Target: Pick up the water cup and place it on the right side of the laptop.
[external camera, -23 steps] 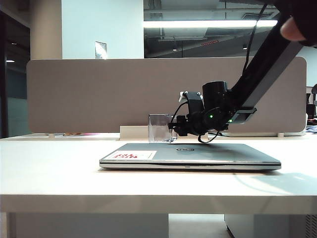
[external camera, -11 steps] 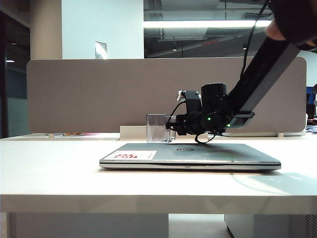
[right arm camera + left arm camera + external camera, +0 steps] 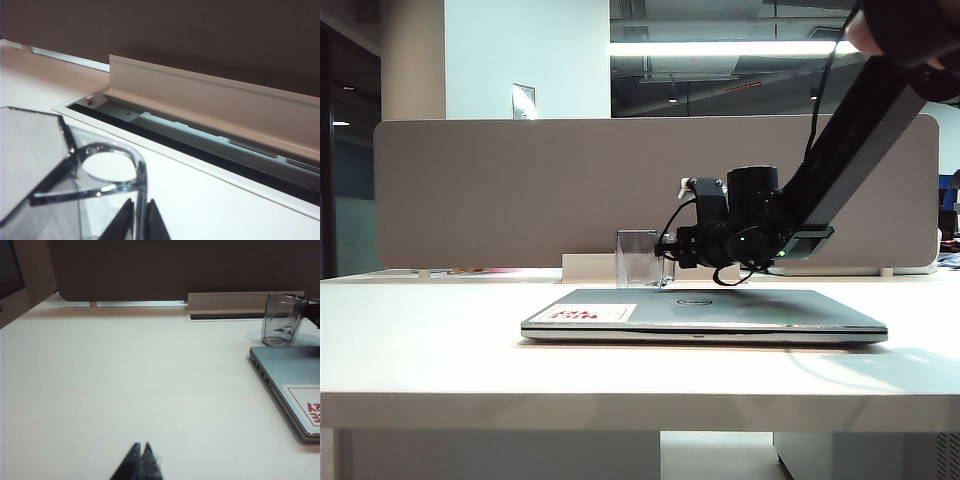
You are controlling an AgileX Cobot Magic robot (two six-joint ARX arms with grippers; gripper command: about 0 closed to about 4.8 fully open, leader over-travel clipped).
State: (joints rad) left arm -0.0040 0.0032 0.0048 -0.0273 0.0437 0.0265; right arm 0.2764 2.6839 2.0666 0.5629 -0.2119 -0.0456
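The water cup (image 3: 637, 258), a clear faceted mug, stands on the white table just behind the far left part of the closed silver laptop (image 3: 720, 312). My right gripper (image 3: 666, 256) reaches in from the right over the lid. In the right wrist view its two dark fingers are shut on the outer bar of the handle of the cup (image 3: 75, 175), at the right gripper (image 3: 139, 209). The left wrist view shows the cup (image 3: 282, 326) beyond the corner of the laptop (image 3: 290, 375). My left gripper (image 3: 141, 445) hovers shut and empty over bare table, far from both.
A grey partition (image 3: 520, 190) closes the back of the table. A white cable tray (image 3: 210, 100) with a dark open slot (image 3: 200, 152) runs right behind the cup. The table's front edge (image 3: 620, 405) lies before the laptop.
My right gripper's jaws have closed on the cup's handle and the hand has tilted a little more level. The cup shifted slightly to the left. The left arm stayed still.
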